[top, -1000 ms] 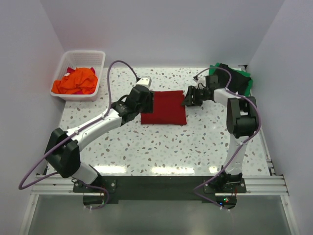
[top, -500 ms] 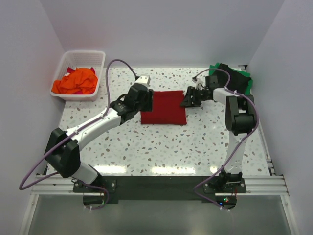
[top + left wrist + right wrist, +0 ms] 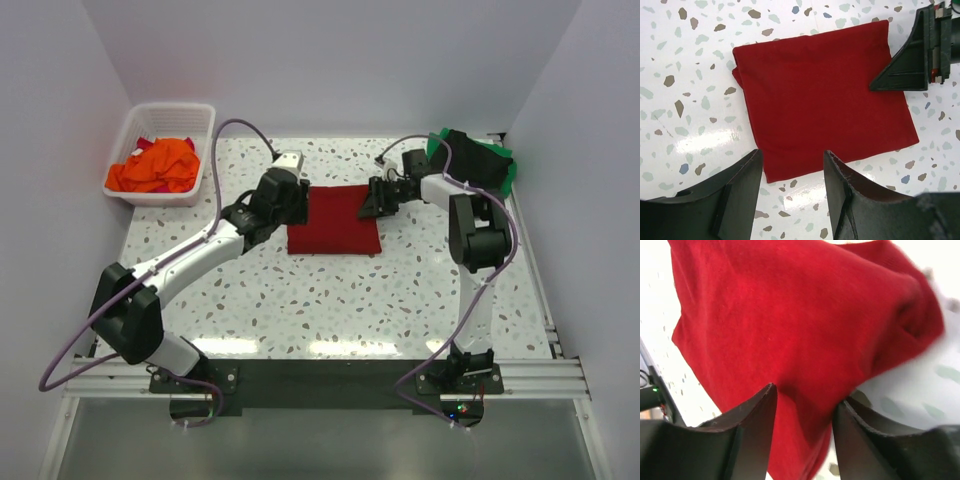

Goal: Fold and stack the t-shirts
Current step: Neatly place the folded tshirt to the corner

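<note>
A dark red t-shirt [image 3: 335,222], folded to a neat square, lay flat on the speckled bench [image 3: 330,300] midway between the two arms. The left end effector [image 3: 792,152] hung over the square's left edge, its jaws apart and empty, the cloth's corner showing below the gap. Opposite it, the right end effector [image 3: 805,395] sat at the right edge, jaws standing apart with red cloth bunched between them; whether they were biting could not be told.

The danger lay in that bunch. If the right jaws caught only the top layer, a lift would likely peel the fold open, and the soft packet would sag and unroll if carried from one side alone. A low pass by the left jaws could snag the corner and drag the square askew.

Farther back, orange t-shirts [image 3: 155,170] filled a white slatted basket [image 3: 208,140] at the far left. Black and green t-shirts [image 3: 470,152] were piled in the far right corner, close beside the right arm, where a careless swing could knock them loose.
</note>
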Motion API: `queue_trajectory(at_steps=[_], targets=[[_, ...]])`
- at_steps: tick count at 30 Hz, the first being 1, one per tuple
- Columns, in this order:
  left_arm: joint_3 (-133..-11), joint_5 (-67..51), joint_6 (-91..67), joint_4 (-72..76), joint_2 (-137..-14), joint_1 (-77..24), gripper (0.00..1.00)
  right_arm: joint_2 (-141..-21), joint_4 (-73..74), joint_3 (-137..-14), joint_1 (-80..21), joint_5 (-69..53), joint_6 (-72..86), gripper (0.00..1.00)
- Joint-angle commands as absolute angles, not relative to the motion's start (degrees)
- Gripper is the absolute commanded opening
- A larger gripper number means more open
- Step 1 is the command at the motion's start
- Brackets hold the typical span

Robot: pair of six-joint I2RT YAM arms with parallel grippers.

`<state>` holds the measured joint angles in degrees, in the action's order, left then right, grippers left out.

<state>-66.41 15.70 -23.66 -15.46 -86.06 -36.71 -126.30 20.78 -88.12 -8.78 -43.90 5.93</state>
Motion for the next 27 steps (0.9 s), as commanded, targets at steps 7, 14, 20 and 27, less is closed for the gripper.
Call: queue_trajectory(at_steps=[7, 14, 20, 27], targets=[[-65.0, 15.3, -21.6, -12.8, -81.5, -35.1, 0.57, -127.9, 29.1, -89.9, -11.9, -32.9, 3.3, 0.0], [-64.7, 15.2, -21.2, -12.6, -80.6, -34.5, 0.57, -121.5, 30.1, -86.8, -12.7, -21.2, 4.7, 0.0], [-64.3, 14.9, -20.7, -12.4, -80.2, -34.2, 0.57, -113.2, 33.9, -84.5, -13.0, -11.3, 5.2, 0.0], [-63.9, 14.1, -19.8, -11.8, -80.0, -33.9, 0.57, -107.1, 38.9, -83.2, -12.7, 1.8, 4.3, 0.0]])
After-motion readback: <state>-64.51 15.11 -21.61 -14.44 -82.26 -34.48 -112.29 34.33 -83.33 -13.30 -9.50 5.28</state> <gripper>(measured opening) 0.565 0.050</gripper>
